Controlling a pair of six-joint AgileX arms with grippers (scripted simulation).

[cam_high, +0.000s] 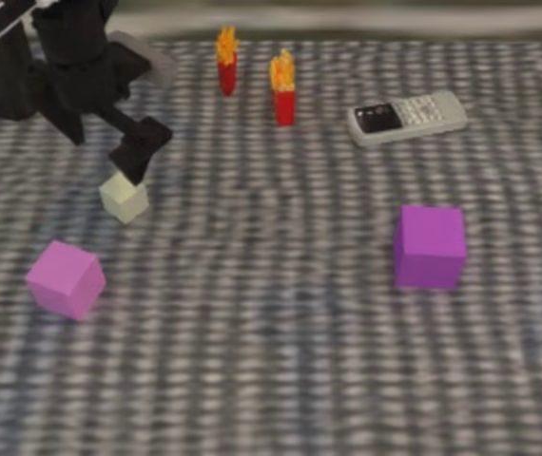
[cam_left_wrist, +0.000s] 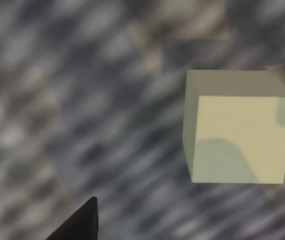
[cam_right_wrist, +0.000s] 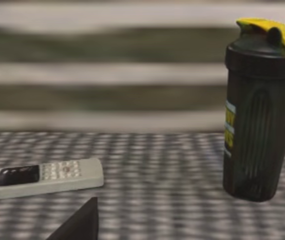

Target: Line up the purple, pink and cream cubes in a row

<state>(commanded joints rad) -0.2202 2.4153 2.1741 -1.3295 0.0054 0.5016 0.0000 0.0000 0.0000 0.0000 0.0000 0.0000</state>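
Cream cube [cam_high: 125,198] is seen resting on the bench [cam_high: 271,380], w/ the pink cube [cam_high: 66,278] near it toward the front-left and the purple cube [cam_high: 430,246] well apart to its right. Left pincer [cam_high: 134,163] is poised just above-behind the cream cube, apparently approaching; whether its fingers are spread cannot be told. In the left wrist view the cube [cam_left_wrist: 237,127] sits off-centre, so the pincer should be re-centred over it and squared to its faces before descent. Right arm isn't seen from above; it's judged parked.

Two fries cartons [cam_high: 227,63] [cam_high: 283,90], a grey phone handset [cam_high: 407,117], a dark shaker bottle [cam_right_wrist: 259,112].
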